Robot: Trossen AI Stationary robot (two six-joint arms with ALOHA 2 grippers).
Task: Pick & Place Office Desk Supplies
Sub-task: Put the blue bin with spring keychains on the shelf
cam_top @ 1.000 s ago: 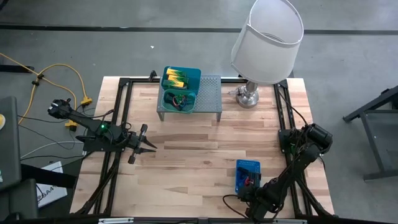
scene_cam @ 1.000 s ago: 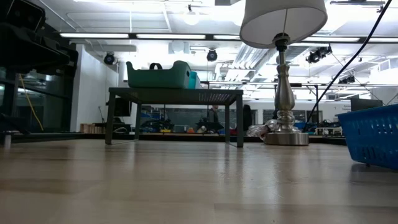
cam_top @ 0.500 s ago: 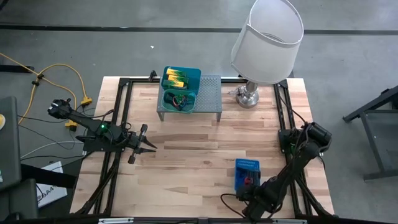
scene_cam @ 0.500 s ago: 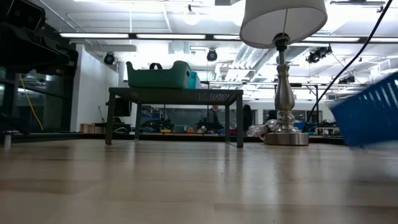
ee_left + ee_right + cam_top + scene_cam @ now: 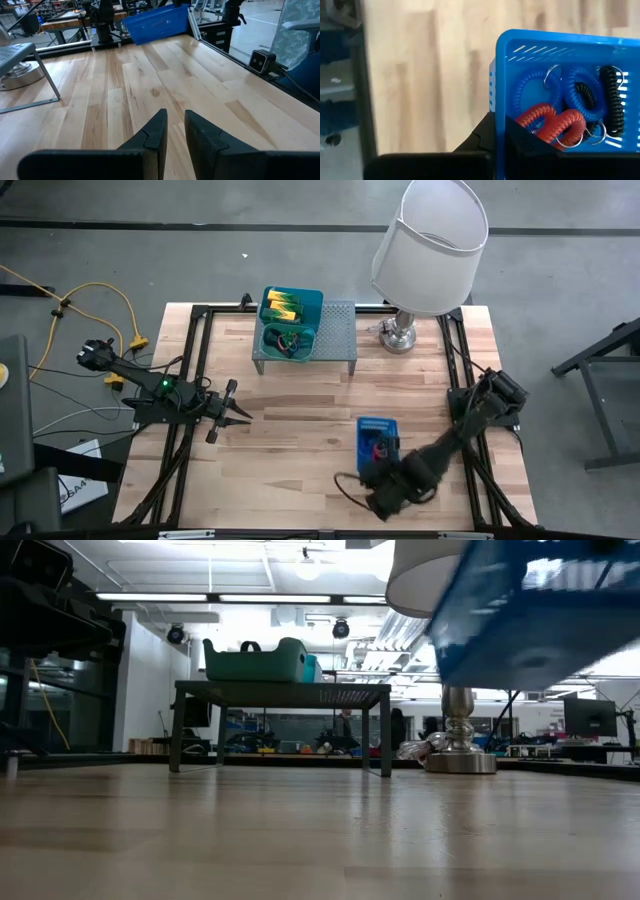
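The blue mesh basket [image 5: 377, 438] hangs above the table's near right part, with my right gripper [image 5: 388, 472] shut on it. It shows high in the low view [image 5: 540, 610]. Inside lie red [image 5: 555, 122], blue [image 5: 580, 87] and black [image 5: 612, 100] band loops. Two teal trays stand on the grey riser [image 5: 337, 330] at the far side. One tray [image 5: 291, 305] holds yellow-green blocks, the other [image 5: 288, 340] holds loops. My left gripper [image 5: 240, 417] waits at the table's left, slightly open [image 5: 175, 131], with nothing between its fingers. My right gripper holds the basket by one wall's rim [image 5: 493, 102]. One finger [image 5: 480, 137] stands outside that wall and the other [image 5: 522, 137] inside. The fingers come steeply from above, on the basket's near side. The basket is lifted clear of the table, its open top up.
A lamp with a white shade [image 5: 430, 245] stands at the far right, its metal base [image 5: 398, 335] beside the riser. Dark frame rails [image 5: 190, 380] run along the table's edges. Bare wood [image 5: 310, 410] lies between the riser and the basket.
My right gripper has risen with the basket and carried it toward the table's left and a little toward the far edge. The basket, which stood on the table a second ago, now hangs clear of it.
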